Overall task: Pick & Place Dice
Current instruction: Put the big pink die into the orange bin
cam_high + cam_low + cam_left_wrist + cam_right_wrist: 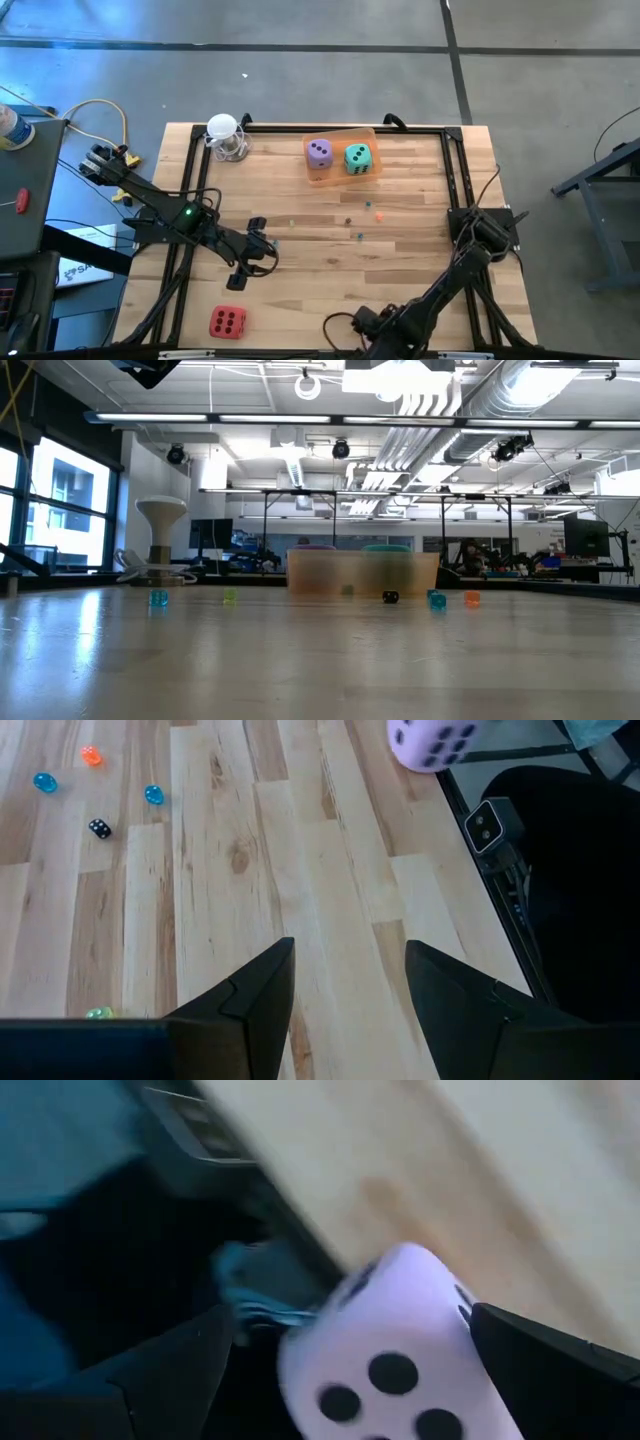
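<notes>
My right gripper (350, 1370) is open around the pink die (400, 1355) at the table's (420, 210) near edge. Left gripper (255, 262) hangs spread and empty, with the red die (228, 322) near it. Purple die (319, 152) and teal-green die (357, 158) sit in the tray (340, 178).

We see a purple die (319, 152) with dark pips, a teal-green die (357, 158) with dark pips, and a red die (227, 322) with dark pips. The pale pink die (400, 1350) shows black pips. The desk (330, 260) is light wood with visible grain.
</notes>
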